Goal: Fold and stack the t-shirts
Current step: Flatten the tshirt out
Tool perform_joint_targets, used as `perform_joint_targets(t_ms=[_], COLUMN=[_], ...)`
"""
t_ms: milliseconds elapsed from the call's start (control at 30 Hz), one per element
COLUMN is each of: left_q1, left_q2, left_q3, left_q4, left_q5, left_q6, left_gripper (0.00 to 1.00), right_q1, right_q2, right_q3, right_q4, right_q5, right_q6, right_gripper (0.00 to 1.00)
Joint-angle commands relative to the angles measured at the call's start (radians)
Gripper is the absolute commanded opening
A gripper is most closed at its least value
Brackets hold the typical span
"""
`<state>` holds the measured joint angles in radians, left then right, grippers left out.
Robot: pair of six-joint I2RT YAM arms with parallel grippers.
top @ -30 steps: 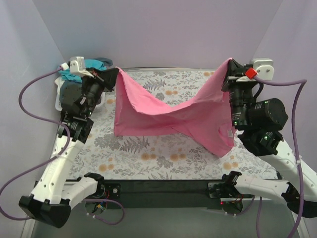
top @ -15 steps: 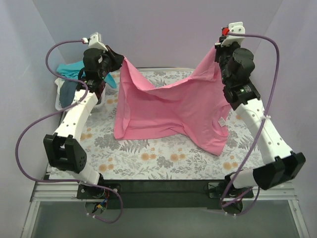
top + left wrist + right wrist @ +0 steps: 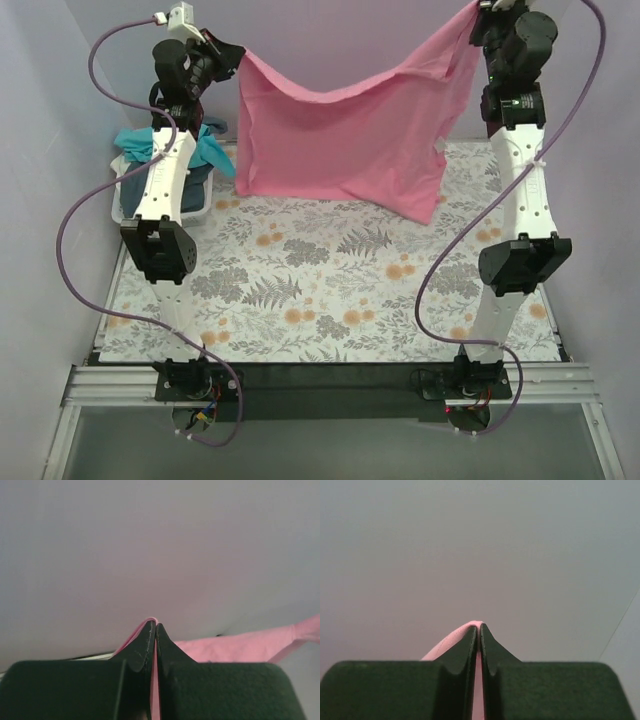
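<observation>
The pink t-shirt [image 3: 350,140] hangs spread in the air between my two raised arms, clear of the floral table [image 3: 330,290]. My left gripper [image 3: 237,55] is shut on its upper left corner; pink cloth [image 3: 235,647] shows between and beside the fingers [image 3: 142,645] in the left wrist view. My right gripper [image 3: 478,12] is shut on the upper right corner; pink cloth [image 3: 447,642] is pinched in the right wrist view. The teal t-shirt [image 3: 150,145] lies in the white basket [image 3: 195,207] at the back left. The slate grey-blue t-shirt [image 3: 133,186] sits in the basket under the teal one.
Both arms stand stretched up near the back wall, left arm [image 3: 165,190] beside the basket, right arm [image 3: 525,190] near the right wall. Purple cables loop off each arm.
Both arms have moved toward the back, carrying the pink t-shirt over the table, and it now hangs free and spread wide.
</observation>
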<state>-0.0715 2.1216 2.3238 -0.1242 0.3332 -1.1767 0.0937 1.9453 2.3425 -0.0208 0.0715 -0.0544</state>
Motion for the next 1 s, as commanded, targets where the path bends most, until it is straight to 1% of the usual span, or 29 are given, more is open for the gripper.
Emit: perform_joint_targets(t_ms=[0, 33, 100, 133, 200, 233, 267, 300, 333, 367, 433, 467, 500, 533, 567, 600, 633, 667, 700, 767, 800, 833, 900, 967], left_q1=[0.015, 0.016, 0.021, 0.022, 0.027, 0.027, 0.027, 0.027, 0.029, 0.029, 0.027, 0.027, 0.027, 0.027, 0.027, 0.027, 0.026, 0.026, 0.026, 0.026, 0.026, 0.024, 0.024, 0.022], left_q2=[-0.075, -0.093, -0.145, -0.163, -0.208, -0.225, -0.244, -0.276, -0.294, -0.316, -0.397, -0.429, -0.49, -0.517, -0.541, -0.587, -0.607, -0.626, -0.655, -0.681, -0.705, -0.718, -0.756, -0.781], left_q3=[0.013, -0.024, -0.09, -0.15, -0.225, -0.316, -0.364, -0.412, -0.522, -0.578, -0.725, -0.883, -0.953, -1.016, -1.134, -1.179, -1.228, -1.266, -1.332, -1.383, -1.44, -1.466, -1.523, -1.581], left_q4=[0.107, 0.211, 0.283, 0.349, 0.417, 0.476, 0.501, 0.518, 0.529, 0.531, 0.558, 0.575, 0.593, 0.619, 0.618, 0.612, 0.595, 0.58, 0.565, 0.515, 0.509, 0.505, 0.495, 0.453], left_q5=[0.13, 0.165, 0.193, 0.21, 0.271, 0.291, 0.337, 0.355, 0.366, 0.375, 0.371, 0.365, 0.354, 0.352, 0.349, 0.343, 0.328, 0.32, 0.313, 0.32, 0.325, 0.342, 0.342, 0.328], left_q6=[-0.014, -0.015, -0.014, -0.014, -0.017, -0.018, -0.018, -0.017, -0.008, 0.005, 0.032, 0.051, 0.06, 0.069, 0.081, 0.091, 0.098, 0.109, 0.112, 0.123, 0.118, 0.118, 0.121, 0.137], left_gripper=[0.0, 0.0, 0.0, 0.0, 0.0, 0.0, 0.0, 0.0, 0.0, 0.0, 0.0, 0.0, 0.0, 0.0, 0.0, 0.0, 0.0, 0.0, 0.0, 0.0, 0.0, 0.0, 0.0, 0.0], right_q1=[-0.014, -0.018, -0.035, -0.037, -0.043, -0.043, -0.045, -0.046, -0.048, -0.048, -0.048, -0.048, -0.048, -0.048, -0.048, -0.045, -0.045, -0.043, -0.038, -0.031, -0.026, -0.023, -0.019, -0.015], right_q2=[-0.074, -0.122, -0.175, -0.222, -0.273, -0.326, -0.359, -0.426, -0.457, -0.483, -0.549, -0.574, -0.6, -0.658, -0.69, -0.725, -0.797, -0.834, -0.906, -0.979, -1.046, -1.078, -1.17, -1.221], right_q3=[0.092, 0.022, -0.046, -0.124, -0.217, -0.327, -0.406, -0.47, -0.535, -0.654, -0.751, -0.802, -0.918, -0.98, -1.039, -1.165, -1.219, -1.276, -1.357, -1.431, -1.457, -1.498, -1.528, -1.548], right_q4=[0.138, 0.162, 0.199, 0.206, 0.225, 0.237, 0.258, 0.306, 0.335, 0.353, 0.369, 0.369, 0.383, 0.392, 0.401, 0.416, 0.423, 0.427, 0.424, 0.414, 0.383, 0.362, 0.29, 0.23], right_q5=[-0.033, -0.032, -0.033, -0.039, -0.042, -0.039, -0.038, -0.042, -0.047, -0.052, -0.064, -0.064, -0.064, -0.064, -0.064, -0.064, -0.064, -0.064, -0.064, -0.064, -0.065, -0.064, -0.049, -0.03], right_q6=[-0.015, -0.027, -0.044, -0.047, -0.07, -0.076, -0.079, -0.084, -0.088, -0.091, -0.101, -0.101, -0.093, -0.075, -0.062, -0.049, -0.036, -0.015, -0.006, 0.019, 0.027, 0.031, 0.042, 0.047], right_gripper=[0.01, 0.01, 0.01, 0.01, 0.01, 0.01, 0.01, 0.01, 0.01, 0.01, 0.01, 0.01, 0.01, 0.01, 0.01, 0.01, 0.01, 0.01, 0.01, 0.01, 0.01, 0.01, 0.01, 0.01])
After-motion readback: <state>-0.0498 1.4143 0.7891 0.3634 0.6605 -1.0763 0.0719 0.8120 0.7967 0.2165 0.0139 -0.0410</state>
